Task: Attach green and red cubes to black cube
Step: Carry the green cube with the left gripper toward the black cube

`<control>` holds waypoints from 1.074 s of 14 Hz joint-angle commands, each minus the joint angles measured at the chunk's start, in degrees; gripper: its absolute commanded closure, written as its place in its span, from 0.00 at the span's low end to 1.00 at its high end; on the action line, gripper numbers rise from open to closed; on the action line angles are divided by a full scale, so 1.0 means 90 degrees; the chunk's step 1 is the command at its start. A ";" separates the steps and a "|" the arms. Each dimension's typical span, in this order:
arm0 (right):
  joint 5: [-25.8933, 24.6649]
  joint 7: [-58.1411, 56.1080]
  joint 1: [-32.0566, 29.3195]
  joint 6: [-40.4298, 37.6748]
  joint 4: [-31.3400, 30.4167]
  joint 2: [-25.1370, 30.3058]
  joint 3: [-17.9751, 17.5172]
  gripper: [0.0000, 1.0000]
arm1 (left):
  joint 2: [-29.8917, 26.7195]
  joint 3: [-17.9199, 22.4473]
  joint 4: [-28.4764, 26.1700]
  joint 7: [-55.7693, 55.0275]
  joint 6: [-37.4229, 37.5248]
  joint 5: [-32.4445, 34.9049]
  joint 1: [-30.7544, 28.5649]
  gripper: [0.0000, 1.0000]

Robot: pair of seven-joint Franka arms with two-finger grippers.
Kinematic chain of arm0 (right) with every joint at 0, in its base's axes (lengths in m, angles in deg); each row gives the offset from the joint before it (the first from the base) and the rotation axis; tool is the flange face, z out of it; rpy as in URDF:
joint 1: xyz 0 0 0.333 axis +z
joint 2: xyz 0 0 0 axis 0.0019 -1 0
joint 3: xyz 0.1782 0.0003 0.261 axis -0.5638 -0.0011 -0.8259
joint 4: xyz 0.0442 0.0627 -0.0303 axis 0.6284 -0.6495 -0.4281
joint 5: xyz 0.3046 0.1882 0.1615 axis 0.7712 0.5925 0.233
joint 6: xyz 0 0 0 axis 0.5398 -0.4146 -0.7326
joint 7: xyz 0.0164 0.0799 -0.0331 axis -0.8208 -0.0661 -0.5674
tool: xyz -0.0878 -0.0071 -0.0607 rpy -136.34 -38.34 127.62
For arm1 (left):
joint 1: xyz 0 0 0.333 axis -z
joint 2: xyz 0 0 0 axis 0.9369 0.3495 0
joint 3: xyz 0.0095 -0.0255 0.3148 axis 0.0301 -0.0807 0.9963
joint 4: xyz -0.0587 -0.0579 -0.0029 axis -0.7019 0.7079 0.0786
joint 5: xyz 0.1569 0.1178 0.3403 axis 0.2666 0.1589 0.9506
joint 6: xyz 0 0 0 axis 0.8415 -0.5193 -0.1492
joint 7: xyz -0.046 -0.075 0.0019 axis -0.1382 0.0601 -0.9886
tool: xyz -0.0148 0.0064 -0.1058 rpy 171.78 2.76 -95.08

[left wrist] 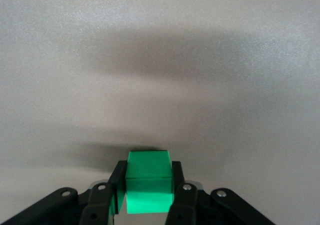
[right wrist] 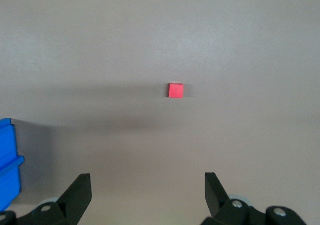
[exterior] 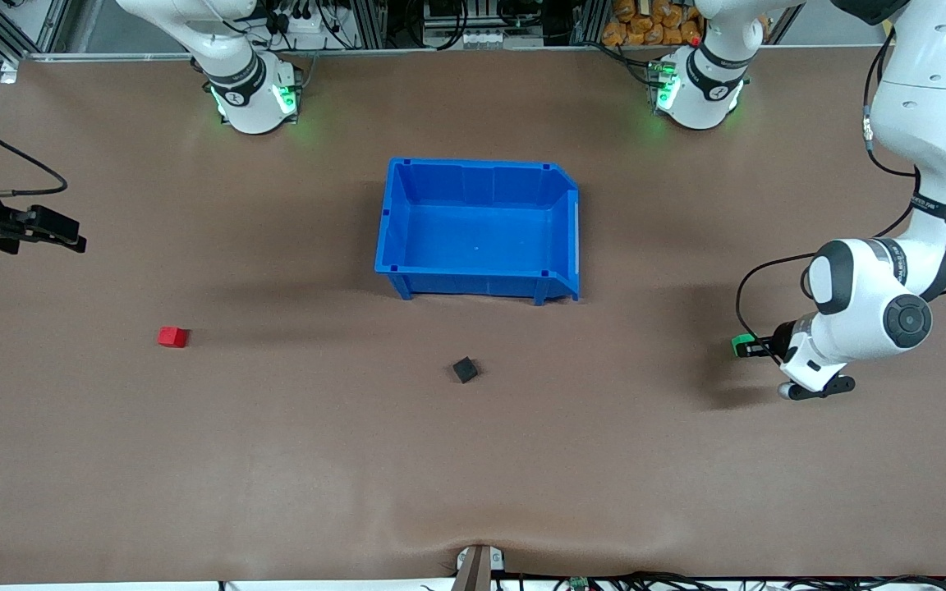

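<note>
1. Left gripper (left wrist: 148, 192): at the left arm's end of the table, jaws clamped on the green cube (left wrist: 148, 181). The hold sits low on the cube; a tilt on lifting could spoil a flush join.
2. Right gripper (right wrist: 148, 195): jaws spread wide and empty, waiting near the right arm's end, with the red cube (right wrist: 175, 90) well apart from it on the table.
3. Black cube (exterior: 465, 369): loose, nearer the front camera than the blue bin (exterior: 407, 246). A sideways press may simply push it away.

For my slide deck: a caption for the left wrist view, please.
Left gripper shut on the green cube above the brown table.
</note>
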 commanded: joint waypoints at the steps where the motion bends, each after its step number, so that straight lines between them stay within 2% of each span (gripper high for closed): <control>1: 0.0071 -0.0078 -0.0128 0.0092 -0.0006 -0.0044 -0.0066 0.00 | 0.0047 -0.0058 0.0168 -0.0898 -0.0006 0.0113 0.0018 1.00; 5: 0.0071 -0.0078 -0.0157 0.0121 -0.0006 -0.0151 -0.0066 0.00 | 0.0027 -0.0272 0.0548 -0.2246 0.0588 0.0074 0.0301 1.00; 10: 0.0071 -0.0088 -0.0157 0.0219 -0.0015 -0.0220 -0.0066 0.00 | 0.0037 -0.0341 0.0793 -0.3537 0.0619 -0.0716 0.0751 1.00; 12: 0.0071 -0.0078 -0.0167 0.0229 -0.0015 -0.0268 -0.0066 0.00 | 0.0027 -0.0594 0.0871 -0.4297 0.0619 -0.1018 0.0751 1.00; 15: 0.0071 -0.0088 -0.0177 0.0316 -0.0015 -0.0346 -0.0066 0.00 | 0.0046 -0.0975 0.1037 -0.5450 0.0668 -0.1020 0.0770 1.00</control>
